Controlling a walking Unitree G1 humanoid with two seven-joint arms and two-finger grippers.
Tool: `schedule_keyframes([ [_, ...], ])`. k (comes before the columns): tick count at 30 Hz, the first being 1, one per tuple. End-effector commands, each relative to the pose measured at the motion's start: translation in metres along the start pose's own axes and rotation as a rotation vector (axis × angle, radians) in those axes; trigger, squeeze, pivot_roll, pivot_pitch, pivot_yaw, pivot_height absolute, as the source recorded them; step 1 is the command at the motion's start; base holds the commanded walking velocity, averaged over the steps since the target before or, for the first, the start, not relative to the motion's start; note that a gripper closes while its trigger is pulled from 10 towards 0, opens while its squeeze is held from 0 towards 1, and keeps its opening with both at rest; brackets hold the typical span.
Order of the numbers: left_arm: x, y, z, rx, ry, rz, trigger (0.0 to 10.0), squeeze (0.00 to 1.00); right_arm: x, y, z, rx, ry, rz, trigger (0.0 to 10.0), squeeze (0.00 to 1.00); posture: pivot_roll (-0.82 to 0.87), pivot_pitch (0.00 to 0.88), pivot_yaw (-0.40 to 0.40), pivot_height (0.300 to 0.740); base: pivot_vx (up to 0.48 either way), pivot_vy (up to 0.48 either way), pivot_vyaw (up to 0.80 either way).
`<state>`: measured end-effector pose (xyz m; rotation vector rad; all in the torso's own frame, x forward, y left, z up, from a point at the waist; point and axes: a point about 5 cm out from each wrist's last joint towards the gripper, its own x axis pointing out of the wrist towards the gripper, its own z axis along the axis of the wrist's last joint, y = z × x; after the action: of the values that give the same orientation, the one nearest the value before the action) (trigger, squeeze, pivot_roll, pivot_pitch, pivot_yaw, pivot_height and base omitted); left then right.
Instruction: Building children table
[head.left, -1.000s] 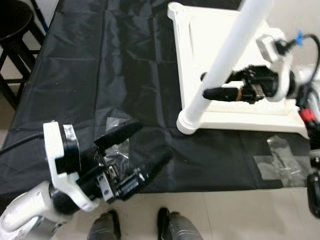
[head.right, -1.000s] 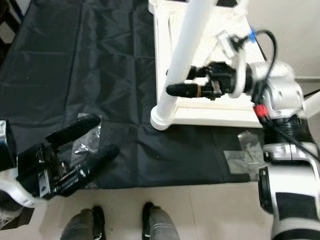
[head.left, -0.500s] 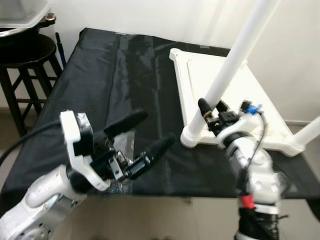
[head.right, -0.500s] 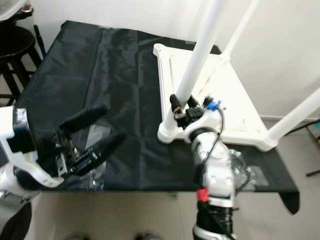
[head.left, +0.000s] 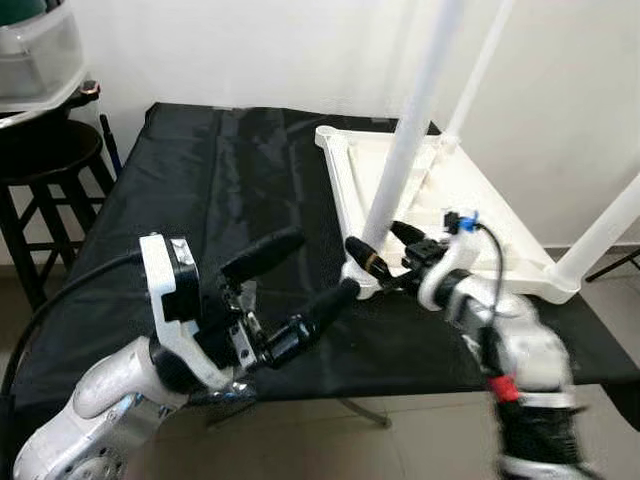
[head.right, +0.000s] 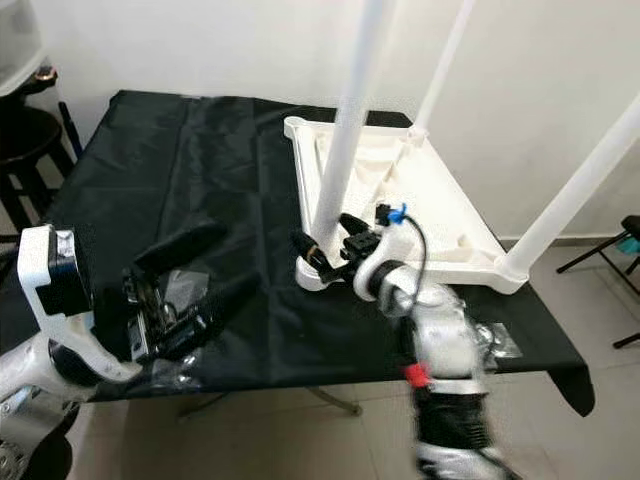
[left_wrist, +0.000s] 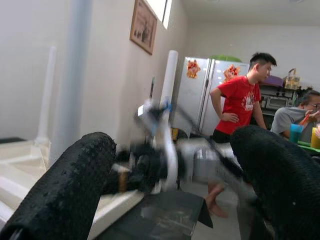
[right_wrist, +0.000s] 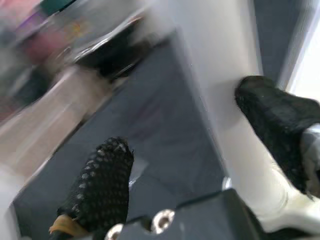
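A white children's table (head.left: 480, 215) lies upside down on a black cloth, legs pointing up. The near leg (head.left: 405, 150) rises from the corner closest to me. My right gripper (head.left: 374, 240) is open at that leg's base, one finger on each side of it. In the right wrist view the leg (right_wrist: 225, 95) stands between the two fingers (right_wrist: 105, 172), with a gap on one side. My left gripper (head.left: 325, 265) hovers open and empty over the cloth, left of the leg. A clear bag of small parts (head.right: 185, 292) lies under it.
The black cloth (head.left: 230, 190) covers a work table whose front edge is close to me. A dark stool (head.left: 40, 165) with a plastic tub (head.left: 35, 50) stands at the left. Crumpled clear plastic (head.right: 497, 342) lies at the right front. Two people (left_wrist: 235, 107) and a fridge appear in the left wrist view.
The whole view has swung up and back, so the camera moved. My right gripper stays at the near leg's base and its arm is blurred. The left gripper remains open.
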<state>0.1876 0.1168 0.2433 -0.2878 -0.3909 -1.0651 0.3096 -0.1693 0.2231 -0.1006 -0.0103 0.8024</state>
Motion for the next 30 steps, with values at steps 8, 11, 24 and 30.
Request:
schedule_keyframes([
  [8, -0.003, -0.013, -0.002, -0.034, 0.029, -0.001, 10.0, 0.00, -0.013, -0.033, 0.034, -0.153, -0.001, 0.256, 10.0, 1.00, -0.02, 0.157, -0.119, 0.740, 0.000, 0.000, 0.00],
  [11, -0.006, -0.021, 0.001, -0.047, 0.038, 0.008, 10.0, 0.00, -0.008, -0.058, 0.058, -0.229, 0.011, 0.257, 10.0, 1.00, 0.02, 0.208, -0.118, 0.740, 0.000, 0.000, 0.00],
  [24, -0.008, -0.032, 0.007, -0.057, 0.045, 0.016, 10.0, 0.00, -0.007, -0.065, 0.089, -0.251, 0.012, 0.382, 10.0, 1.00, 0.04, 0.250, -0.123, 0.740, 0.000, 0.000, 0.00],
  [30, -0.007, -0.042, 0.013, -0.073, 0.036, 0.020, 10.0, 0.00, 0.002, -0.064, 0.105, -0.258, -0.055, 0.443, 5.4, 0.80, 0.05, 0.301, -0.127, 0.740, 0.000, 0.000, 0.00],
])
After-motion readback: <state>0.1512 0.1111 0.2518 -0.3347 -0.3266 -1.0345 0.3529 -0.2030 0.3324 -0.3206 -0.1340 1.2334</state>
